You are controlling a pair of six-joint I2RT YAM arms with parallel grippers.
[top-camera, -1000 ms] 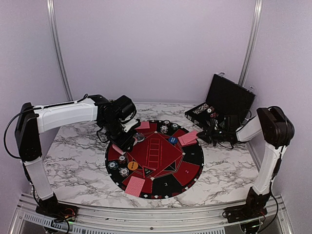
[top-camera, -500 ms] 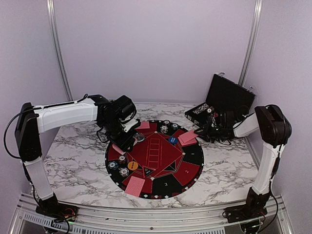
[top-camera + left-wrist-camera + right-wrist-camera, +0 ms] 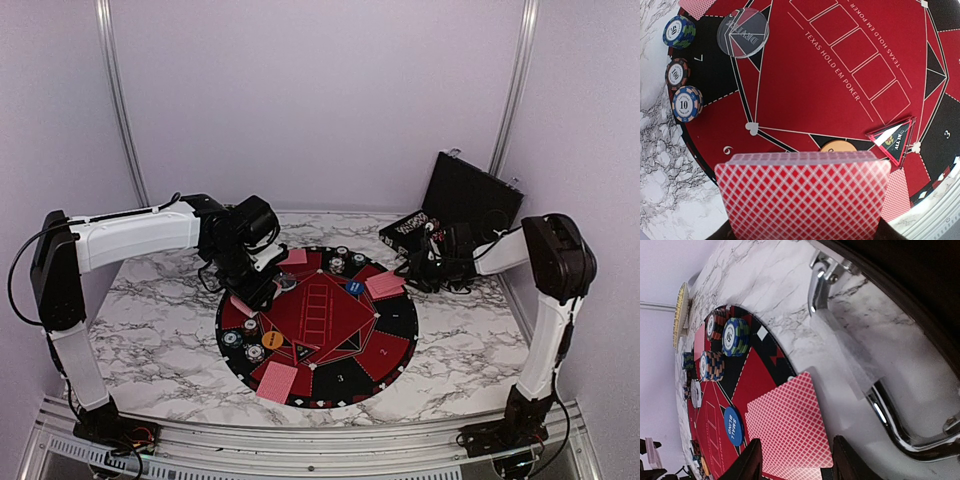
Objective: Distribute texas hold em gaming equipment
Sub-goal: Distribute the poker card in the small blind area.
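Note:
My left gripper [image 3: 252,292] hovers over the left part of the round mat [image 3: 392,330], shut on a deck of red-backed playing cards [image 3: 805,195] that fills the space between its jaws [image 3: 804,233]. Below it lie a clear disc [image 3: 743,33], an orange disc [image 3: 838,146] and three chip stacks [image 3: 687,103]. My right gripper [image 3: 410,272] is at the mat's far right rim. Its fingers [image 3: 750,462] stand apart on either side of two overlapping cards [image 3: 790,425] lying flat, partly off the mat. A blue disc [image 3: 733,426] sits next to those cards, with chip stacks [image 3: 736,336] beyond it.
The open black case [image 3: 470,200] stands at the back right, its chrome handle [image 3: 890,415] close beside my right fingers. More cards [image 3: 277,381] lie at the mat's near edge and its far left [image 3: 295,257]. A red triangular marker [image 3: 892,137] rests on the mat.
My right gripper has opened and let go of a card, which now lies on the mat's rim, and it has moved slightly in toward the mat. The left arm with the deck has not moved.

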